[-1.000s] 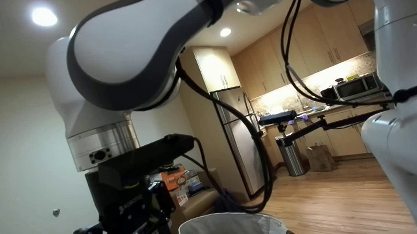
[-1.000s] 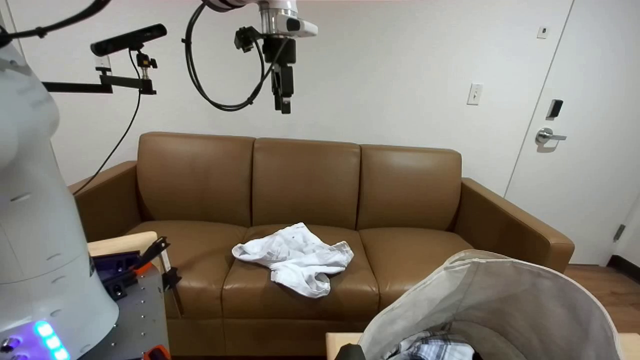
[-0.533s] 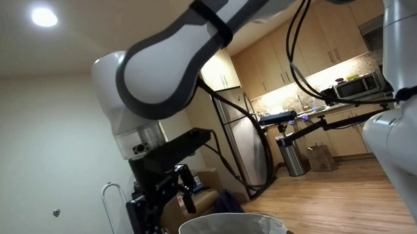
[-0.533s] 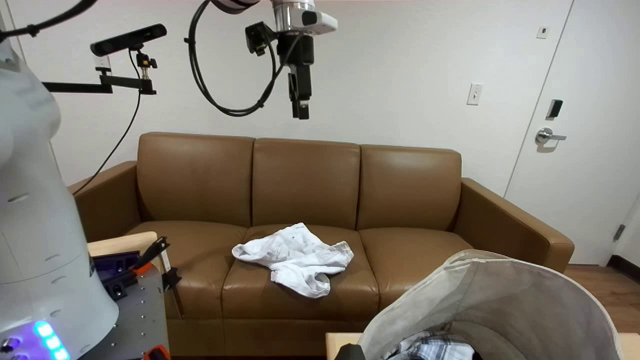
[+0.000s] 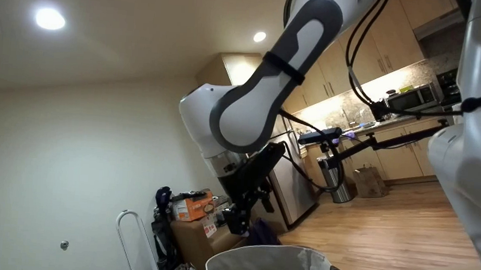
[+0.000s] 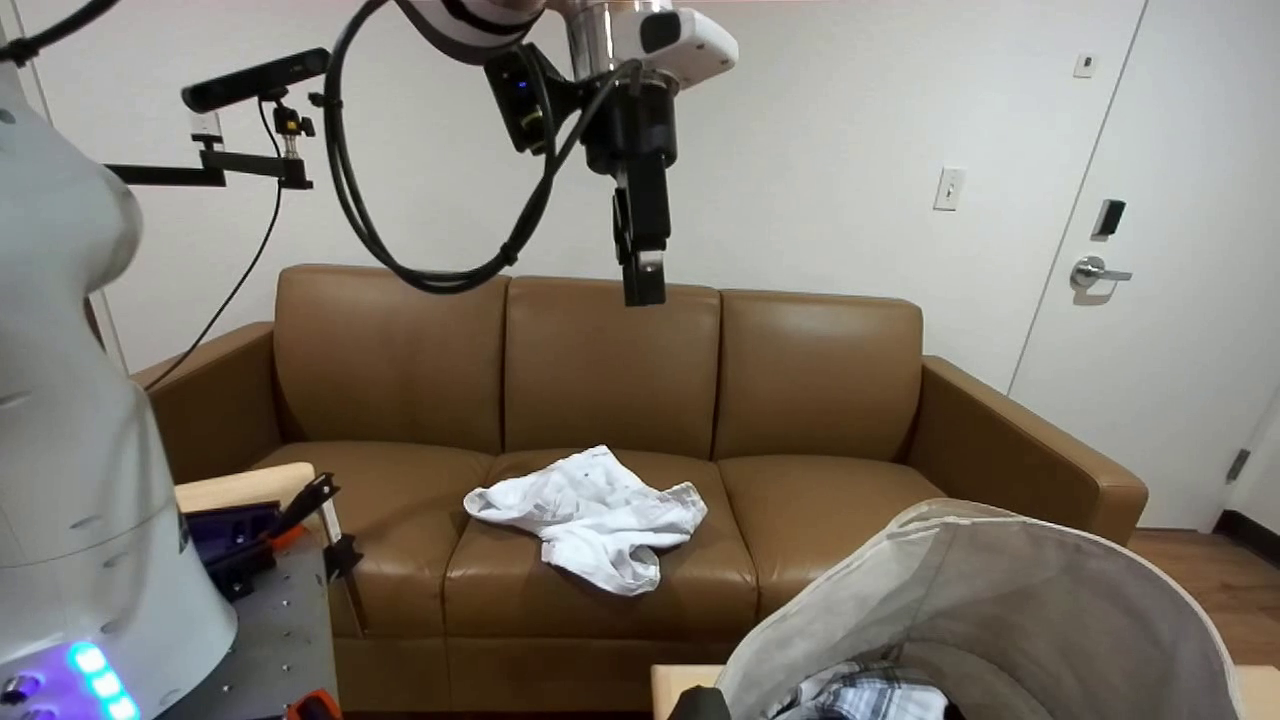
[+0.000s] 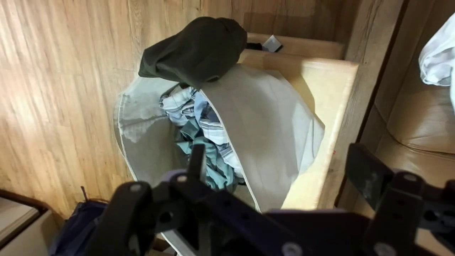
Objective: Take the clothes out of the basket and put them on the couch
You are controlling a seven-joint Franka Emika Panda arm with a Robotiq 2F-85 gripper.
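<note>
The basket [image 6: 1090,610] runs off the bottom edge in both exterior views. In the wrist view its wall and the blurred gripper [image 7: 277,156] cover part of the teal cloth [image 7: 216,170] — how many pieces lie beneath, I cannot tell. The dark cloth [image 7: 195,51] hides a stretch of rim, and the right edge cuts through the white garment [image 7: 439,57]. In an exterior view, print on the orange box [image 5: 202,205] is too small to read.

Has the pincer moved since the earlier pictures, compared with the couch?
Yes. In an exterior view, the pincer has moved right and down in the picture: earlier wholly above the couch, it now partly overlaps the couch.
</note>
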